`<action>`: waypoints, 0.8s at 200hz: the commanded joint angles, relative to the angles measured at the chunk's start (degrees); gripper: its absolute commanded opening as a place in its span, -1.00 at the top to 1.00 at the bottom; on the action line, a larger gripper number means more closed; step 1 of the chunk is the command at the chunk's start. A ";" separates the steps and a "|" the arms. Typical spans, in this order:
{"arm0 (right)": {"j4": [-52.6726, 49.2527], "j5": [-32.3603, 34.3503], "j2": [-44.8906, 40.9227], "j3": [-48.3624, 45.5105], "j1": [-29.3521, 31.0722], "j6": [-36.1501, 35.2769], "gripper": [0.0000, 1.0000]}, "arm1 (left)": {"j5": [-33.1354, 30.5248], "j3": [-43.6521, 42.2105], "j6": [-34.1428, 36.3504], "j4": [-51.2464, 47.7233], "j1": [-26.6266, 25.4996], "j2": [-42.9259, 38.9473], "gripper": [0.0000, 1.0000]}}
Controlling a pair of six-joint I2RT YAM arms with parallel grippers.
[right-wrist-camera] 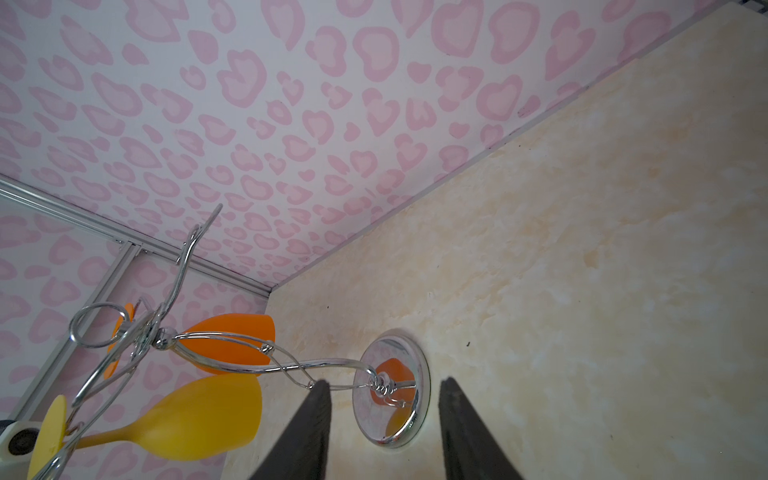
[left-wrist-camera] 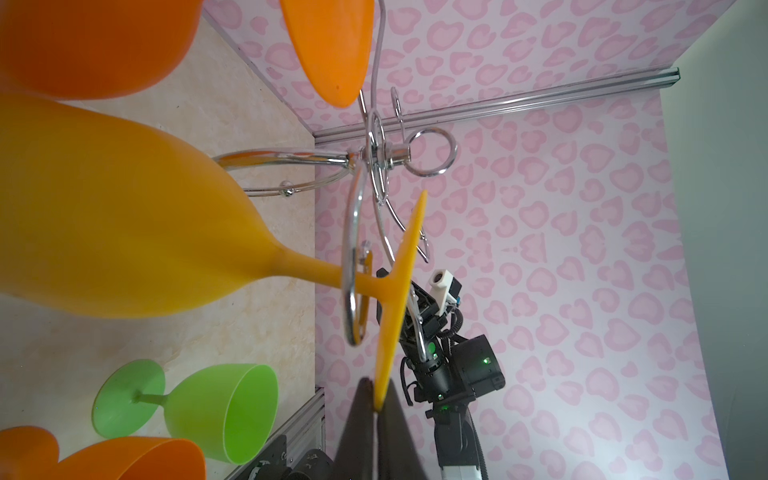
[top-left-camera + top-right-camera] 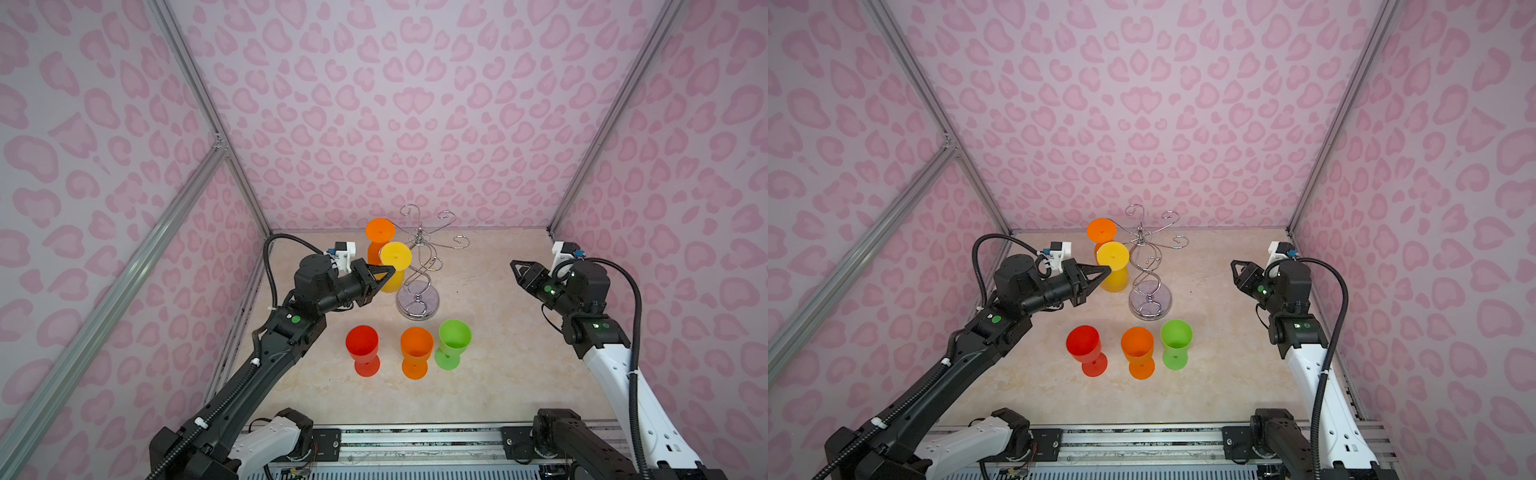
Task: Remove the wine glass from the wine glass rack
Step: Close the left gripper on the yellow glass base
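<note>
The chrome wine glass rack (image 3: 418, 266) (image 3: 1149, 272) stands at mid-table. Two wine glasses hang upside down from its left hooks: a yellow one (image 3: 395, 255) (image 3: 1113, 256) in front and an orange one (image 3: 380, 230) (image 3: 1101, 229) behind it. My left gripper (image 3: 390, 271) (image 3: 1107, 271) (image 2: 377, 397) is shut on the rim of the yellow wine glass's (image 2: 124, 216) round foot, whose stem still sits in a hook of the rack (image 2: 353, 291). My right gripper (image 3: 516, 272) (image 3: 1236, 272) (image 1: 384, 381) hovers open and holds nothing, well right of the rack (image 1: 249, 365).
Three glasses stand upright in a row in front of the rack: red (image 3: 362, 345), orange (image 3: 416, 350) and green (image 3: 454, 338). Pink patterned walls close in the back and both sides. A metal rail (image 3: 415, 436) runs along the front edge.
</note>
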 commanded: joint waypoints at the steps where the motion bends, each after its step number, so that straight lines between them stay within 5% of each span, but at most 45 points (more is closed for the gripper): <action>1: 1.63 -0.69 0.32 -0.28 -0.04 0.25 0.13 | 0.03 0.68 0.34 0.42 0.02 -0.49 0.94; 160: 2.58 -0.83 0.24 -1.57 -0.01 0.53 0.13 | 1.55 2.02 -3.03 -0.46 1.41 -2.60 0.94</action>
